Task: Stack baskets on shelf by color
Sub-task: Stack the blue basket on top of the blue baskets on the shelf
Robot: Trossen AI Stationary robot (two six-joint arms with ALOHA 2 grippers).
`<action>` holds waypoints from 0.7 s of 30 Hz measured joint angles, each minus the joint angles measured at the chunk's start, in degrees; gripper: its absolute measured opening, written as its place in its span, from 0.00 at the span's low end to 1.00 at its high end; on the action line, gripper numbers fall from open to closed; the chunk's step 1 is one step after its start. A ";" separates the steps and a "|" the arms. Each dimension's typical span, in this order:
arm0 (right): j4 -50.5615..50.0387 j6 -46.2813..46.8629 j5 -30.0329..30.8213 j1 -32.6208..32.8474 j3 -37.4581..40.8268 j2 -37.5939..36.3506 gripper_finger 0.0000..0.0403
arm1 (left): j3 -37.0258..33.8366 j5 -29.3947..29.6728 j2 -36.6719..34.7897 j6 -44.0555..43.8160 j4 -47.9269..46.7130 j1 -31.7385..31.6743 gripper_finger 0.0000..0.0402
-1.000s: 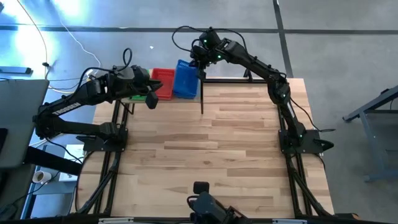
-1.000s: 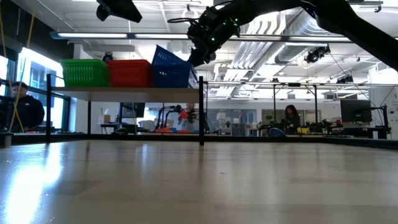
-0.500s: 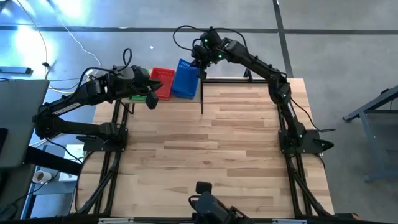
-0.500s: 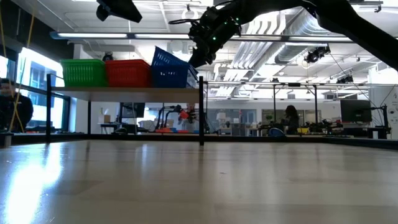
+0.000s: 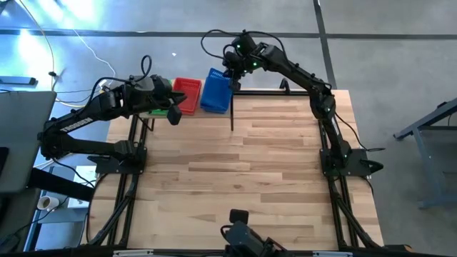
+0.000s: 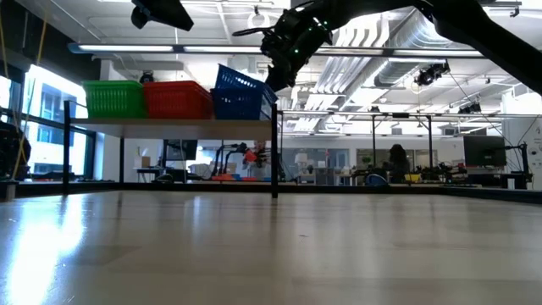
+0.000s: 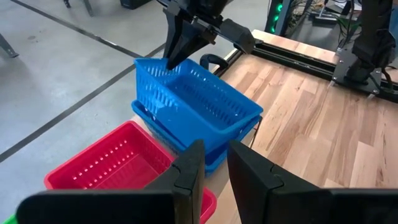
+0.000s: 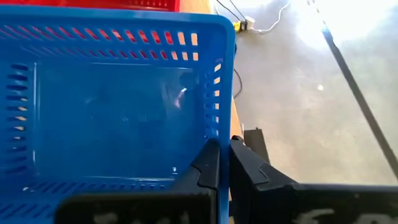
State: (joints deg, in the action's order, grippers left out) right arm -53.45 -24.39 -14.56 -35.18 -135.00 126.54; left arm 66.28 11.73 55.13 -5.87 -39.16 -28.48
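Bright daylight is glaring off the floor at the far left corner in my high view, washing it out to white-blue. In my low view, ceiling lights are shining evenly while the near tabletop is blurring out of focus.

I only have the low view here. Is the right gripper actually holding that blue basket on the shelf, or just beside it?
Observer: Holding it. In the right wrist view, the right gripper is shut on the top blue basket at its wall.
Operator: Is that basket alone there?
Observer: No. The left wrist view shows it tilted inside a lower blue basket, not fully nested.
Operator: And the left arm?
Observer: The left gripper hangs open and empty near the red basket.
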 joint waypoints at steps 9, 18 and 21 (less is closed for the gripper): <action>-1.83 -3.52 0.80 0.00 0.00 -0.76 0.00 | 0.00 0.00 0.00 -0.35 0.00 0.01 0.16; -3.25 -7.58 0.95 0.19 0.00 -0.76 0.02 | 0.00 0.00 0.00 -2.54 -0.02 0.01 0.16; -3.11 -8.02 1.07 0.46 0.00 -0.76 0.07 | 0.00 0.00 0.00 -2.54 0.00 0.01 0.16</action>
State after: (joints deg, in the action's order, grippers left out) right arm -56.56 -32.41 -13.49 -34.72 -135.00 125.78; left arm 66.28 11.73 55.13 -8.40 -39.16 -28.47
